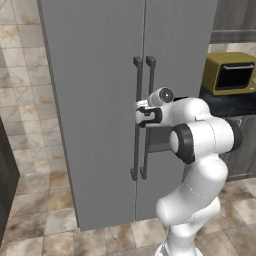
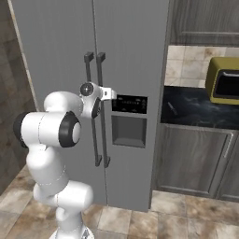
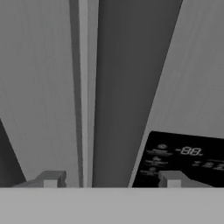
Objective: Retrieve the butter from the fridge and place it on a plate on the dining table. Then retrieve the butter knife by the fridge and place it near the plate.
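Observation:
The tall grey fridge (image 1: 95, 100) (image 2: 51, 46) (image 3: 39, 87) stands with both doors shut. My gripper (image 1: 141, 116) (image 2: 110, 94) (image 3: 111, 180) is open at mid-height of the dark bar handles, its fingertips (image 3: 50, 179) on either side of the right door's handle (image 3: 127, 87) (image 1: 146, 160) (image 2: 103, 140). The black display panel (image 3: 183, 157) (image 2: 129, 103) sits just right of it. A thin dark grey butter knife (image 2: 171, 108) lies on the black counter (image 2: 196, 109) beside the fridge. The butter is hidden behind the doors; the plate and the dining table are out of view.
A yellow-olive microwave (image 1: 230, 73) (image 2: 226, 81) stands on the counter right of the fridge, above grey-brown cabinets (image 2: 196, 158). The left door's handle (image 1: 136, 150) (image 2: 88, 121) runs close beside the right one. A dark piece of furniture (image 1: 7, 175) juts in at the far left over tiled floor.

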